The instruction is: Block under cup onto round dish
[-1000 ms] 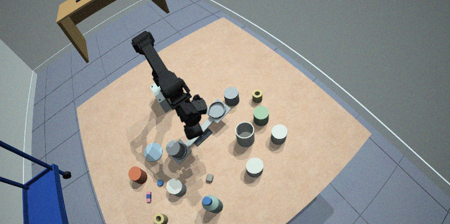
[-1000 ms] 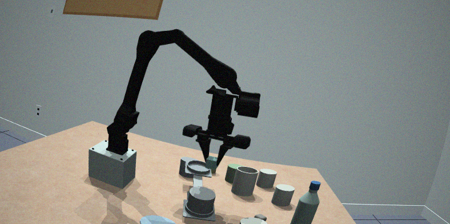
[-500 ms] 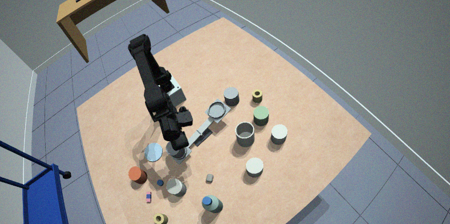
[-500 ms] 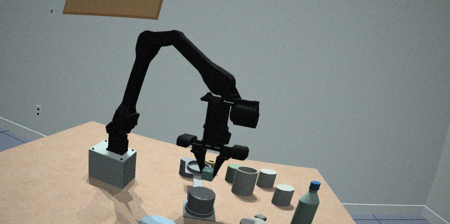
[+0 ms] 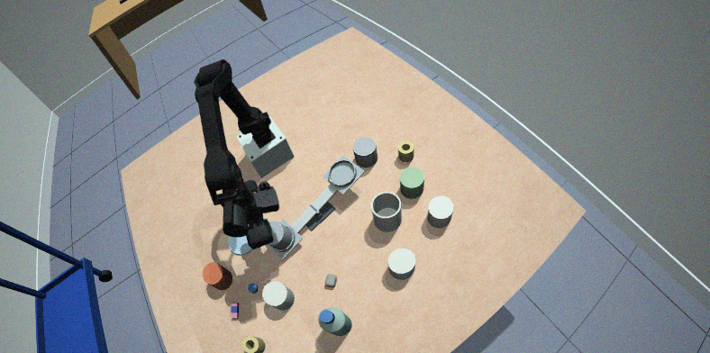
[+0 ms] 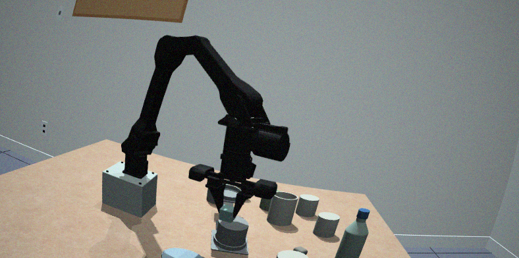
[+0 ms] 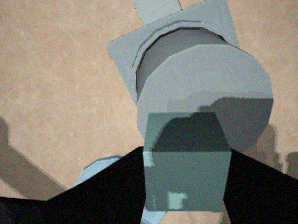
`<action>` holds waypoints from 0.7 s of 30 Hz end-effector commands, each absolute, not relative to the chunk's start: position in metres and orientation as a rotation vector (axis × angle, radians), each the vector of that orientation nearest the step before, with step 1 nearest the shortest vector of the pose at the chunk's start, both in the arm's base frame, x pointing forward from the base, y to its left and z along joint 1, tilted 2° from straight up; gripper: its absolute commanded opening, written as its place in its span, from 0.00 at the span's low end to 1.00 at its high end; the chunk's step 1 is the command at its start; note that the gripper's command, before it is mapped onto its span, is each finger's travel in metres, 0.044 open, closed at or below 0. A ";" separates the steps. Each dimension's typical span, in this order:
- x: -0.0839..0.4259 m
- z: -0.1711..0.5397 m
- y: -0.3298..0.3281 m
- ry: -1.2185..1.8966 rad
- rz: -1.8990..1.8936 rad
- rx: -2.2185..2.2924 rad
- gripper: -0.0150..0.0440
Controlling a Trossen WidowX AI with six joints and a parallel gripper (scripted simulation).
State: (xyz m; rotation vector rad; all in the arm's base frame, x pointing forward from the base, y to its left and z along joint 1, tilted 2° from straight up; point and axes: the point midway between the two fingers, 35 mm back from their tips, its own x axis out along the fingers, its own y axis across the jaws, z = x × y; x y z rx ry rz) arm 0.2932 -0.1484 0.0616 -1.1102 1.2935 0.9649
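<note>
My gripper (image 6: pixel 227 214) (image 7: pixel 182 156) is shut on a teal block (image 6: pixel 225 211) (image 7: pixel 186 167), held in the air. In the wrist view the block overlaps the near edge of a grey cup (image 5: pixel 284 237) (image 6: pixel 232 232) (image 7: pixel 200 75), which stands upside down on one end of the balance (image 5: pixel 317 205) (image 7: pixel 122 49). The other end holder (image 5: pixel 359 172) is empty. A like grey cup (image 5: pixel 365 150) stands on the table beside it. The light blue round dish (image 5: pixel 239 246) (image 6: pixel 179 254) (image 7: pixel 97 166) lies next to the occupied end, partly hidden by the arm in the top view.
An orange cylinder (image 5: pixel 214 275), blue cap (image 5: pixel 252 287) and white cylinder (image 5: pixel 276 294) (image 6: pixel 292 255) stand near the dish. A pink-and-blue piece (image 5: pixel 234 311), grey stone (image 5: pixel 331 280) and bottle (image 5: pixel 335 321) (image 6: pixel 352 239) lie or stand farther out. An open grey container (image 5: pixel 386 213) (image 6: pixel 281 210) stands beyond the balance.
</note>
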 end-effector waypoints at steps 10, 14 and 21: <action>0.264 0.045 -0.199 1.299 0.985 -1.110 0.25; 0.251 0.040 -0.214 1.302 0.990 -1.111 0.25; 0.227 0.031 -0.239 1.305 1.000 -1.113 0.25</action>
